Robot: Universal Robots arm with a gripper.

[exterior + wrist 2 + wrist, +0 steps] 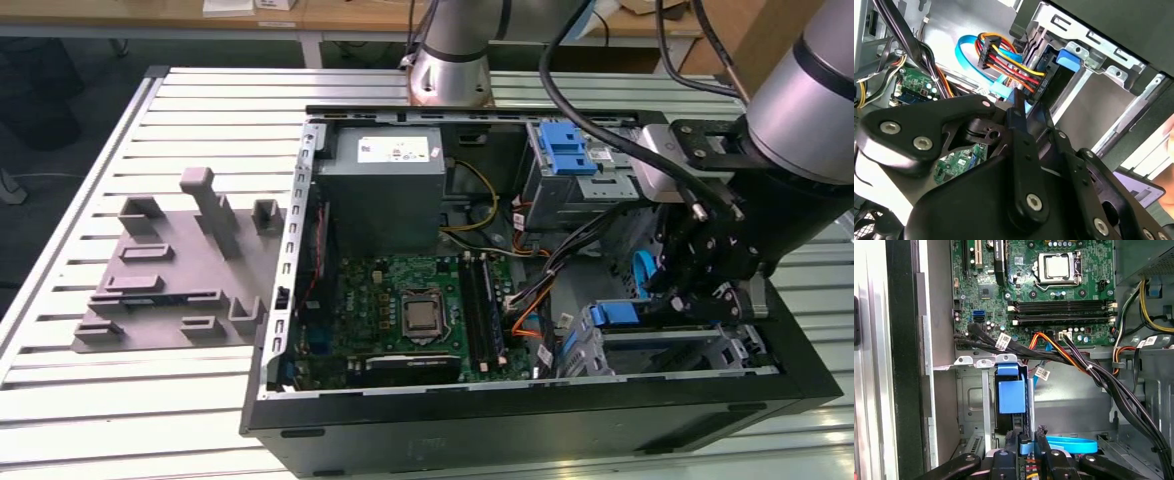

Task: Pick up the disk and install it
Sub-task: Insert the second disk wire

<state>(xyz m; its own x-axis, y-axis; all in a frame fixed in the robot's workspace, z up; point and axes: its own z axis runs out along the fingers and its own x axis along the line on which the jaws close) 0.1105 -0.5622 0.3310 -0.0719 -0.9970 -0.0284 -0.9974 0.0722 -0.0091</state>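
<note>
The disk (1010, 392) stands on edge in the metal drive cage (970, 400) at the case's near corner on the exterior view's right. Its blue carrier frame (614, 314) shows at the cage mouth, and the blue tab (1068, 59) sits under the cage rail. My gripper (1026, 437) reaches down into the open computer case and is shut on the disk's rear end, one finger on each side. In the exterior view the gripper (694, 295) hangs over the back of the cage. A black connector with coloured wires (1019, 75) lies right by the gripper (1016, 102).
The green motherboard (400, 310) fills the case floor, with the grey power supply (387, 190) behind it. A blue ribbed latch (567, 150) sits on the upper bay. Black cable bundles (1079, 365) cross beside the cage. A grey fixture plate (174, 270) lies on the slatted table.
</note>
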